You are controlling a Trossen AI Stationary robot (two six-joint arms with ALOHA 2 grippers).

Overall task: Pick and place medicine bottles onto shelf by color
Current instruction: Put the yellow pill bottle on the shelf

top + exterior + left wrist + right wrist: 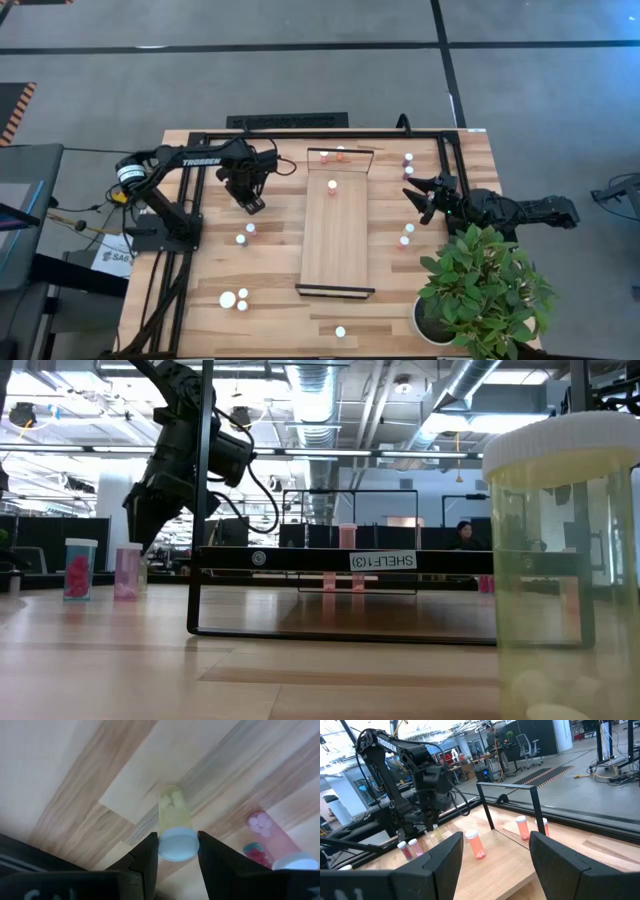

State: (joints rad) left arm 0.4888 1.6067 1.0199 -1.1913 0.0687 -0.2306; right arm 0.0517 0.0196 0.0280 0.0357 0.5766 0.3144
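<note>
On the left half of the slatted table (200, 300), the left gripper (177, 851) hangs above the wood with its fingers clamped on the white cap of a pale yellow bottle (175, 820), which seems to be lifted clear of the boards, though the angle makes that hard to confirm. Just beside it stand a pink bottle and a teal one, touching or nearly touching each other. The shelf (335, 235) lies along the middle of the table, with one reddish bottle (332, 186) on its board and a couple more at its far end rail. Other white-capped bottles are scattered on the table to both sides. The right gripper (492, 851) waits beside the shelf's right edge near a potted plant (485, 290), its fingers spread wide and empty.
</note>
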